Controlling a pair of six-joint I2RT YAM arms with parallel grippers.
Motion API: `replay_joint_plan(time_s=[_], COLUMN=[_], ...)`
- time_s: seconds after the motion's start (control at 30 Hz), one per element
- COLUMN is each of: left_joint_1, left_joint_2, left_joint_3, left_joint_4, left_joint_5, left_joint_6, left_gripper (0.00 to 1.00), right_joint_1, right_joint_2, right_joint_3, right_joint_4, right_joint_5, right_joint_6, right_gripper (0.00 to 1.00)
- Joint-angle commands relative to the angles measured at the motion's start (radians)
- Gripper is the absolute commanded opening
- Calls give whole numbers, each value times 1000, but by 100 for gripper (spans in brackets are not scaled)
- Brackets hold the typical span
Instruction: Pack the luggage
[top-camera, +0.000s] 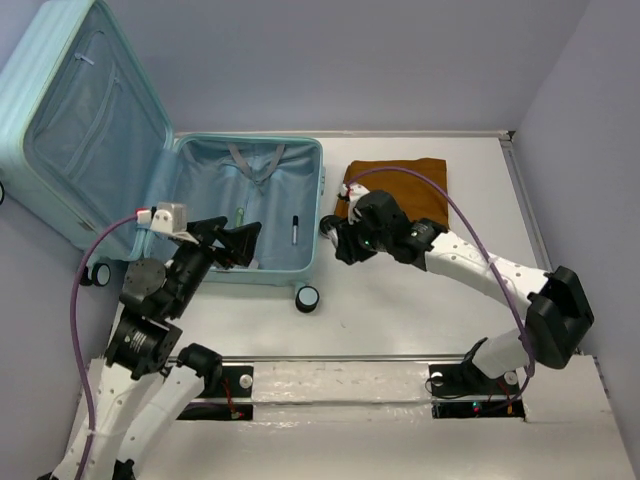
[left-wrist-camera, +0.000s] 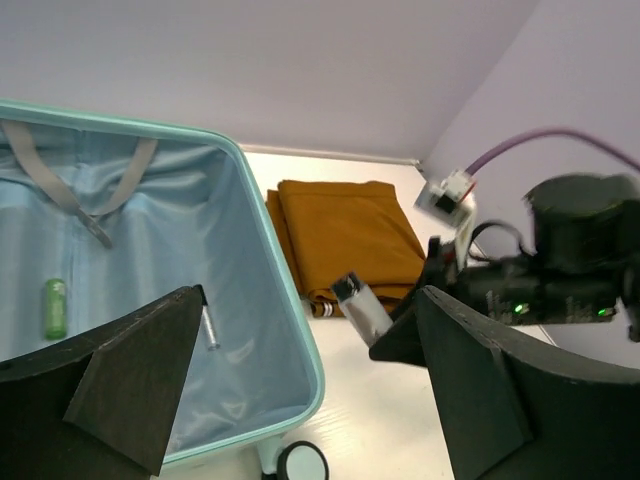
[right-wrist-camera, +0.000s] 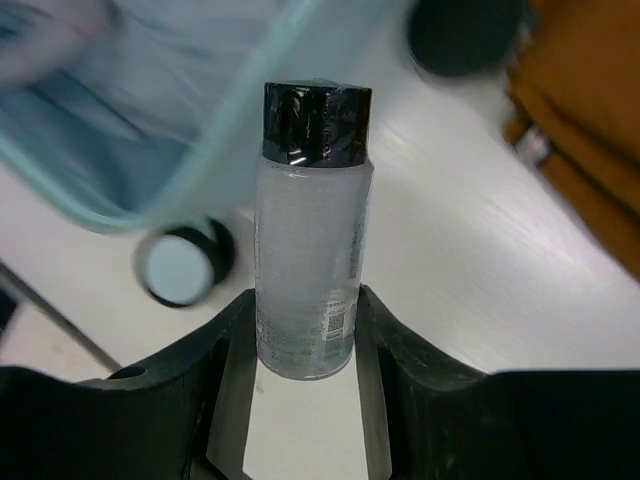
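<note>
Your suitcase (top-camera: 205, 195) lies open on the far left of the table (top-camera: 400, 310), its lid propped up against the left wall and its pale blue lining facing up. Inside the lower half you can see a small green tube (left-wrist-camera: 55, 307) and, nearer the right wall, a slim pen-like item (top-camera: 295, 230). One wheel (top-camera: 308, 297) sticks out at the near right corner.

Your right hand (top-camera: 338, 238) is clamped on a clear bottle (right-wrist-camera: 310, 230) with a black cap. It sits between the suitcase's right wall and the folded brown cloth (top-camera: 400, 185), close to both.

Your left hand (top-camera: 232, 243) hangs over the near edge of the suitcase with its fingers spread wide apart and nothing between them.
</note>
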Motion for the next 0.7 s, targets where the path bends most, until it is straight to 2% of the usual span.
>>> replay_joint_plan(time_s=[0.0, 0.07, 0.1, 0.17, 0.2, 0.27, 0.37, 0.43, 0.47, 0.5, 0.6, 0.67], left_joint_1=[0, 0, 2, 2, 3, 2, 2, 2, 2, 3, 6, 9], left_joint_2=[-96, -102, -102, -102, -101, -98, -98, -98, -99, -101, -104, -102], left_joint_3=[-48, -45, -45, -44, -44, -44, -44, -42, -42, -42, -42, -42], left_joint_4=[-12, -14, -14, -20, -26, -32, -35, -35, -34, -32, -31, -29], left_joint_5=[-119, -126, -130, -138, -136, -132, -121, -118, -116, -115, -107, -95], left_joint_6=[48, 58, 61, 68, 71, 73, 75, 78, 79, 79, 82, 82], left_gripper=[99, 99, 99, 99, 99, 99, 99, 99, 99, 99, 99, 99], right_joint_1=[72, 92, 103, 112, 112, 95, 39, -26, -47, -70, -147, -170], right_joint_2=[60, 130, 166, 238, 286, 303, 276, 225, 210, 194, 156, 179], right_joint_3=[239, 281, 371, 453, 505, 522, 472, 423, 372, 346, 253, 222], right_joint_4=[133, 139, 143, 147, 146, 144, 149, 163, 166, 166, 164, 155], right_joint_5=[-52, -60, -60, -60, -47, 43, 37, 45, 45, 46, 42, 11], right_joint_6=[41, 44, 49, 49, 43, 19, 17, 5, -14, -21, -79, -153], right_gripper=[21, 21, 32, 63, 84, 98, 95, 88, 78, 73, 58, 52])
